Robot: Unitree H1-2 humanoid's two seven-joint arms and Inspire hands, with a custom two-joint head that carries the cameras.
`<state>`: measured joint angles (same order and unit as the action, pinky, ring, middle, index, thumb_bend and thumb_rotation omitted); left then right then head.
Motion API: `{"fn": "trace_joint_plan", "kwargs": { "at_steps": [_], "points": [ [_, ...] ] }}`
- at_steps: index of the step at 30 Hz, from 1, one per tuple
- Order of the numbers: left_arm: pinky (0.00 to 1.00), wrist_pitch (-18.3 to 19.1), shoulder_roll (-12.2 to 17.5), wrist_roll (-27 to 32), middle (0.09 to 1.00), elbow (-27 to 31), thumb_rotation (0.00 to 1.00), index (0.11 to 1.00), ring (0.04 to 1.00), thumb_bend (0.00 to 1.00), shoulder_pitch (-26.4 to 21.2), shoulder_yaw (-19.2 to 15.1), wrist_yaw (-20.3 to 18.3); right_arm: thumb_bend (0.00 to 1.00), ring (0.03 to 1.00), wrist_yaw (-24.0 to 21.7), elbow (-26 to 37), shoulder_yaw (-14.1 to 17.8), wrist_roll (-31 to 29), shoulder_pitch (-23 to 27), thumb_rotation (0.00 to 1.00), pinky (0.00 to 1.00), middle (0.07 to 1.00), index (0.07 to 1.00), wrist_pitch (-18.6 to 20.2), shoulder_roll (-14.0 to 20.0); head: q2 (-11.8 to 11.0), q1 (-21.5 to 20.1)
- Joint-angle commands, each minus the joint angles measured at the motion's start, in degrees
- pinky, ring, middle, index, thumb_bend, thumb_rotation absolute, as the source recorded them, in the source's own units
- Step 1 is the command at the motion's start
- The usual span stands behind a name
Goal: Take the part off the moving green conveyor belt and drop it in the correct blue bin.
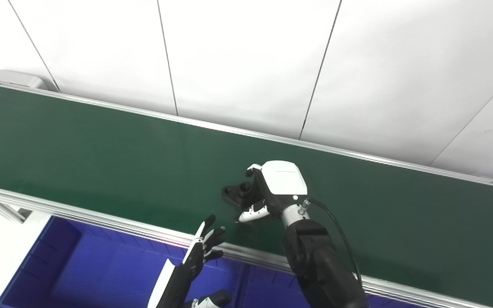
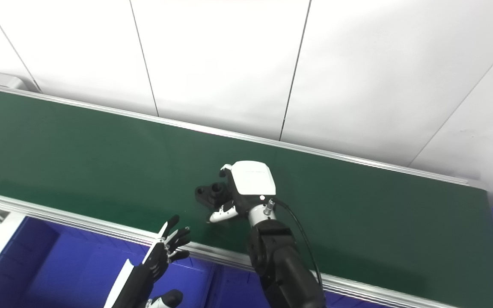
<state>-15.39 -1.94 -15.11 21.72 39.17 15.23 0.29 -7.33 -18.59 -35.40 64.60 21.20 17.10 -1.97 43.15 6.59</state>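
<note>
Your right hand (image 1: pixel 268 190) is close beside the black bracket-like part (image 1: pixel 236 193), which lies on the green conveyor belt (image 1: pixel 101 158) near its front rail; it looks rigid, light and smooth; grip its thick bossed end; your left hand (image 1: pixel 203 248) hangs splayed, empty, over the blue bin (image 1: pixel 71 265).

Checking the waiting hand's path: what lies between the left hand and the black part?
In the left eye view, only the belt's near rail and bare green belt lie between the left hand and the black part.

I see open green conveyor belt (image 1: pixel 79 145) toward its left end and right end. The wall (image 1: pixel 246 64) blocks its far edge; my right robot hand (image 1: pixel 272 188) crowds the black part (image 1: pixel 236 193) mid-belt.
</note>
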Motion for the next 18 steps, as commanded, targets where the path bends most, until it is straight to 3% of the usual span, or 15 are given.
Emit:
{"fn": "trace_joint_plan", "kwargs": {
  "at_steps": [1,4,5,7,14,18],
  "points": [
    [0.81,-0.68,0.28,0.55,0.924,2.53,0.83,1.000,0.892,0.72,1.09,0.22,0.14,0.88,0.478,-3.52,-2.80,-0.50,-0.64,-0.89,0.22,0.36,0.589,0.675,2.72,1.15,0.05,0.05],
    [0.81,-0.61,0.47,0.55,0.925,2.76,0.83,1.000,0.892,0.72,1.18,0.22,0.13,0.86,0.442,-3.56,-3.26,-0.32,-1.58,-0.95,0.18,0.33,0.553,0.662,2.94,1.09,0.27,0.18],
    [0.81,-0.57,0.61,0.49,0.924,2.84,0.83,1.000,0.893,0.71,1.20,0.21,0.09,0.66,0.354,-3.25,-3.52,-0.13,-2.20,-1.08,0.07,0.26,0.493,0.565,2.81,1.05,0.34,0.20],
    [0.81,-0.52,0.78,0.59,0.923,2.86,0.82,1.000,0.892,0.70,1.19,0.18,0.09,0.55,0.292,-1.41,-4.00,-0.05,-3.01,-1.46,0.02,0.21,0.420,0.528,2.14,1.07,0.29,0.19],
    [0.81,-0.51,0.95,0.57,0.922,2.65,0.82,1.000,0.892,0.70,1.08,0.15,0.16,0.52,0.282,2.57,-4.80,-1.19,-4.25,-1.57,0.00,0.21,0.403,0.520,1.80,1.20,0.34,0.24],
    [0.80,-0.31,0.95,0.24,0.917,2.64,0.82,1.000,0.883,0.70,1.06,0.04,0.20,0.53,0.221,4.90,-4.90,-1.43,-4.38,-1.93,0.00,0.15,0.468,0.484,2.07,0.88,0.39,0.39]
  ]
}}
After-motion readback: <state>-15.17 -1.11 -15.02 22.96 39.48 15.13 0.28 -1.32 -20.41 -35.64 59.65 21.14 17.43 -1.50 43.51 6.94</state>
